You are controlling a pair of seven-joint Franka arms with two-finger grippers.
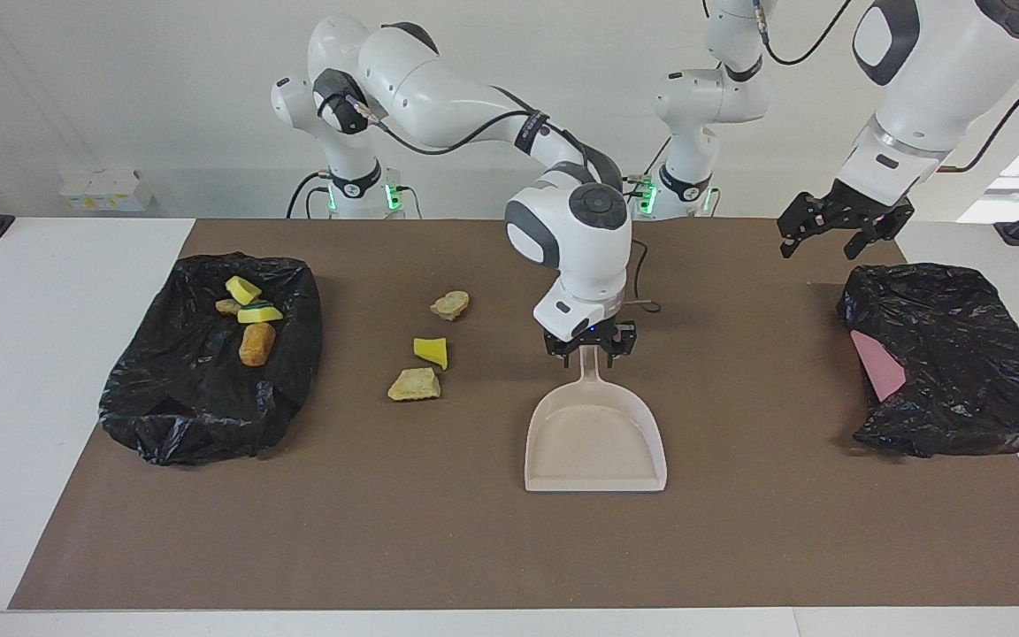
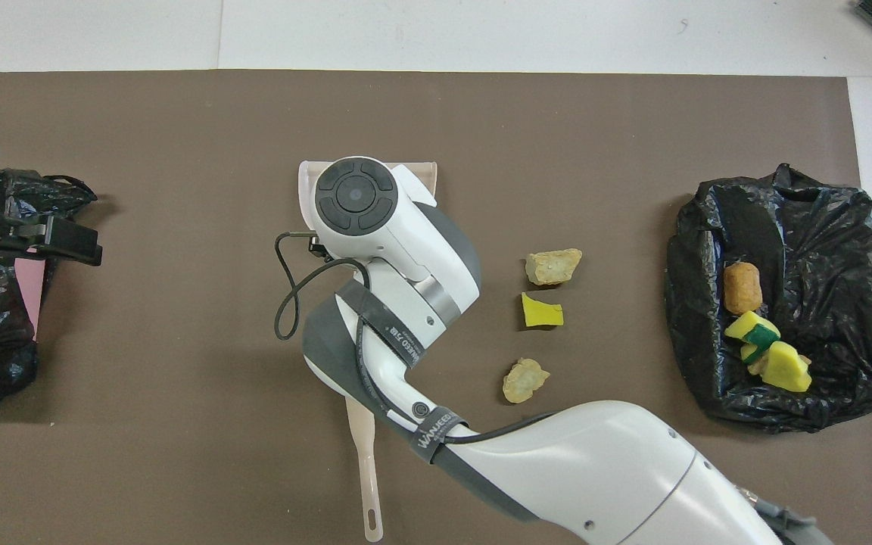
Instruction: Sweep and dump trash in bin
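Note:
The beige dustpan (image 1: 595,438) lies flat on the brown mat, mouth pointing away from the robots. My right gripper (image 1: 589,347) is open just above its handle, one finger on each side. In the overhead view the right arm covers most of the dustpan (image 2: 425,172). Three loose pieces of trash lie beside it toward the right arm's end: a tan chunk (image 1: 449,305), a yellow sponge piece (image 1: 431,351) and another tan chunk (image 1: 414,385). The black-bagged bin (image 1: 200,398) holds several more scraps (image 1: 251,323). My left gripper (image 1: 837,234) hangs open in the air.
A second black bag (image 1: 961,354) with a pink thing (image 1: 881,367) in it lies at the left arm's end, under the waiting left gripper. A long beige handle (image 2: 364,469) sticks out from under the right arm toward the robots. A black cable loops beside the right wrist.

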